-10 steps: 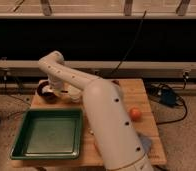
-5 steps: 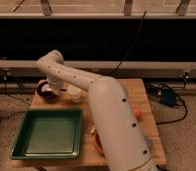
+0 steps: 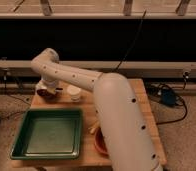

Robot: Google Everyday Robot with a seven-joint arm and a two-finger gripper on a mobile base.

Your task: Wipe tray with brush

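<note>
A white robot arm [image 3: 71, 75] reaches across a wooden table [image 3: 139, 97] to its far left corner, where the gripper [image 3: 46, 91] is raised above the table with fingers closed, whether on anything cannot be told, near a white cup [image 3: 74, 93], while the green tray [image 3: 51, 134] lies at the table's near left.

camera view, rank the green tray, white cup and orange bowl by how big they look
1. green tray, by far the largest
2 or 3. white cup and orange bowl: unsure, the arm hides most of the bowl
hand: far left of the table, beyond the tray
</note>
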